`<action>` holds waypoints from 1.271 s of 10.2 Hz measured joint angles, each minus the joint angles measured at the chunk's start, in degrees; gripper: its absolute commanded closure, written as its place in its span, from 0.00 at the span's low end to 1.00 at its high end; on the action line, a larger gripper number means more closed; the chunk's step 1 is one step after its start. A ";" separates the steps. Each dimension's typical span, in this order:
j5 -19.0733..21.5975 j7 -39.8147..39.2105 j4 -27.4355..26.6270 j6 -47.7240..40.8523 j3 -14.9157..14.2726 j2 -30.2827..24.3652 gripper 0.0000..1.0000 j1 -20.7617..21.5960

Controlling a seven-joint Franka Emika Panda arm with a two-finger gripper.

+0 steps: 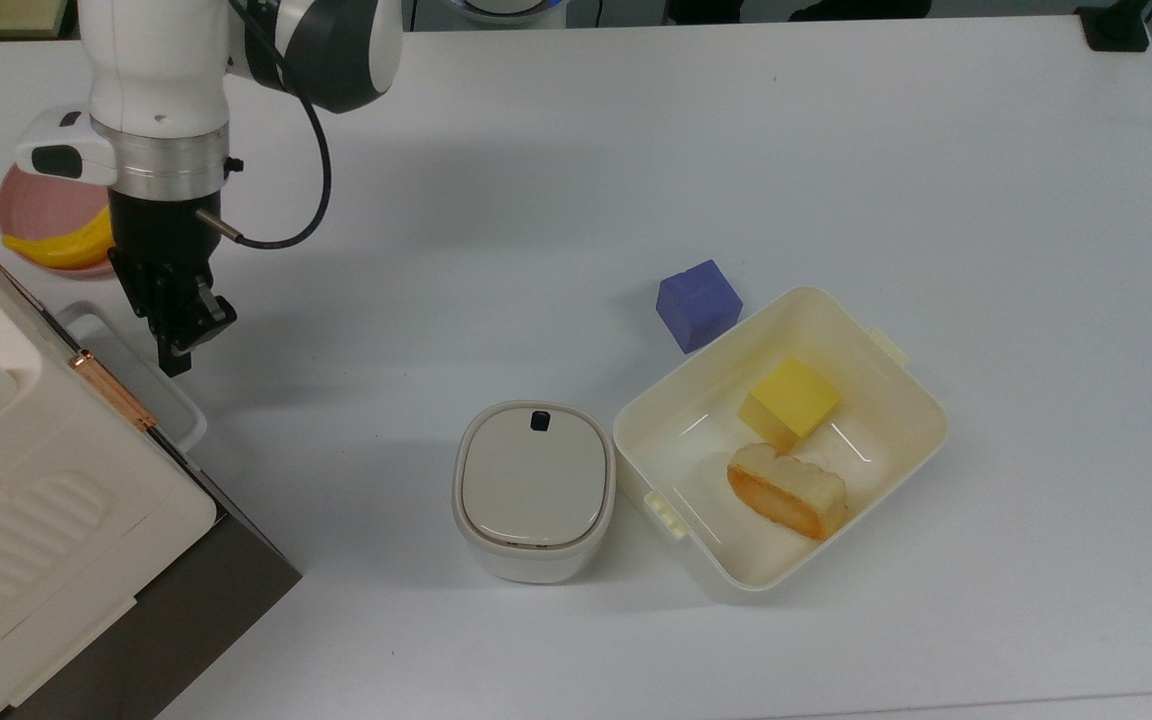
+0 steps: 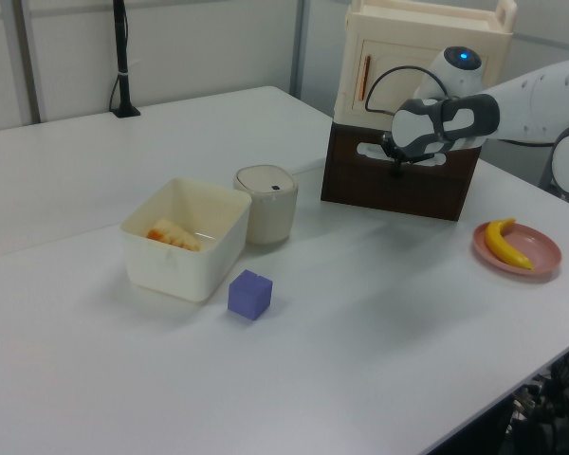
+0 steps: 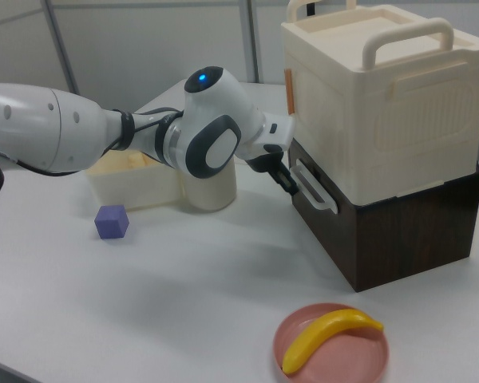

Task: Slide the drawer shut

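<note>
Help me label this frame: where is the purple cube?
The purple cube sits on the white table right of centre in the top view, just off the upper-left corner of the open cream box.
</note>
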 measured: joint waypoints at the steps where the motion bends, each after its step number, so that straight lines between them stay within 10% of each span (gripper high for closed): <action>1: -0.04 -1.81 0.52 -3.51 0.33 -0.35 1.00 0.43; 5: -0.01 -9.94 2.92 -33.93 8.19 -7.96 0.78 2.93; 8: 0.03 -18.83 2.90 -46.74 14.17 -15.18 0.00 3.23; 13: 2.15 -25.24 2.89 -48.05 14.10 -17.83 0.00 3.02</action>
